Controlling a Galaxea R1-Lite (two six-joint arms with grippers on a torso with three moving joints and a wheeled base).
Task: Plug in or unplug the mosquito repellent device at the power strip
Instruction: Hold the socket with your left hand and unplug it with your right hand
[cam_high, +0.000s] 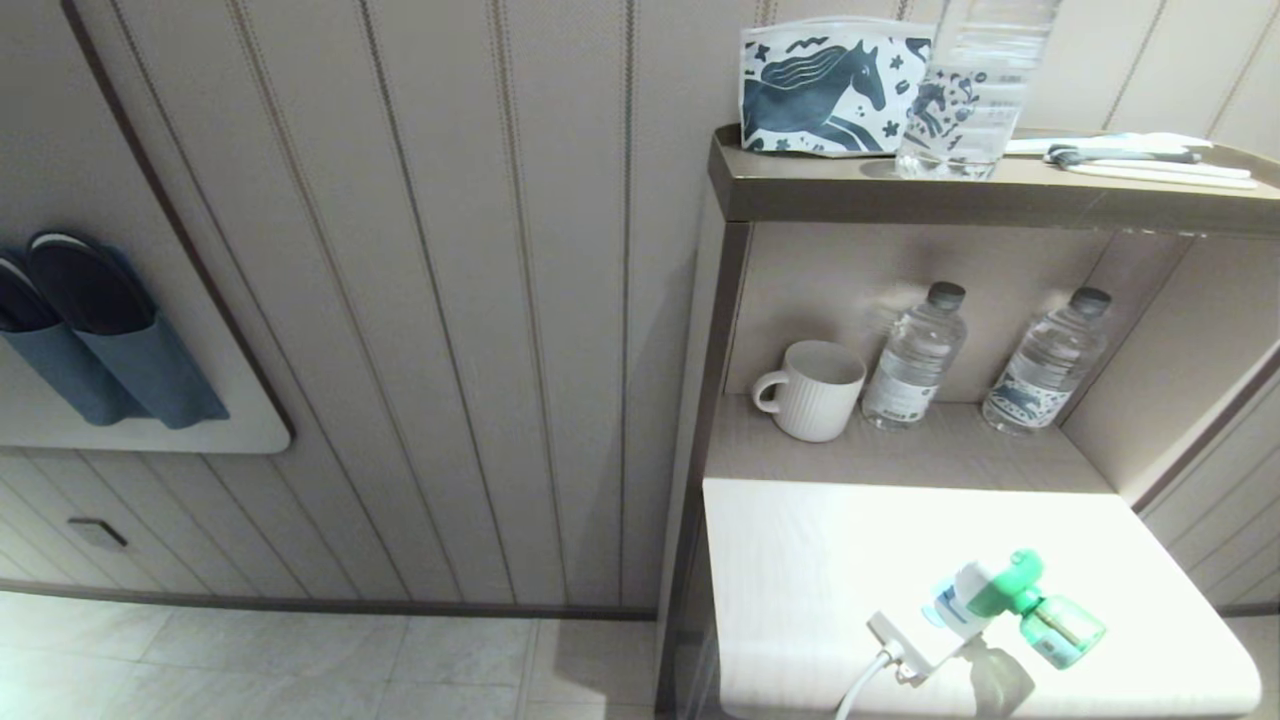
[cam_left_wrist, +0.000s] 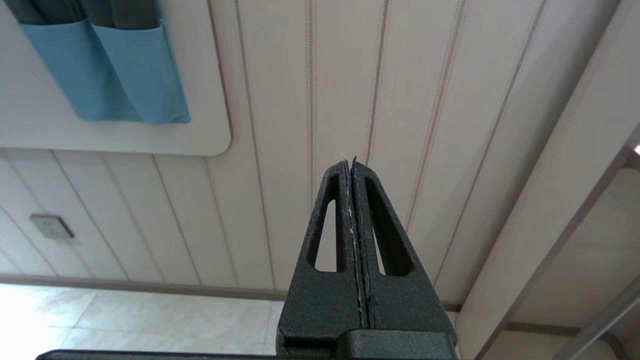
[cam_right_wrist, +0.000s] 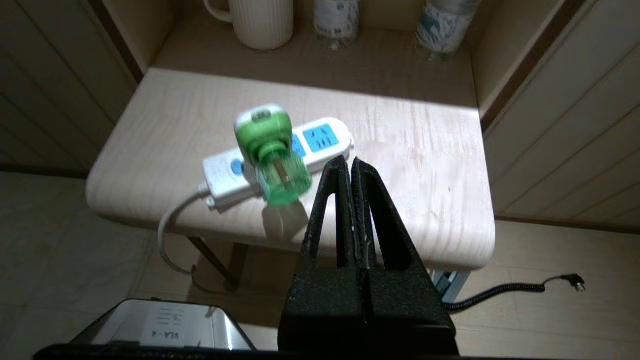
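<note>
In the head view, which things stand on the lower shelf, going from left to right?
White ribbed mug → clear water bottle with a white label → clear water bottle with a blue-patterned label.

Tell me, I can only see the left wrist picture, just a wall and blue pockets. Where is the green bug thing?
Observer: The mosquito repellent device is plugged into the power strip on a pale table.
Operator: Is a hand grabbing it?
Observer: No. The right gripper is off it, nearer the robot than the table's front edge, fingers shut.
Operator: What else is there?
Observer: A white mug and two water bottles stand on the shelf behind the table.
</note>
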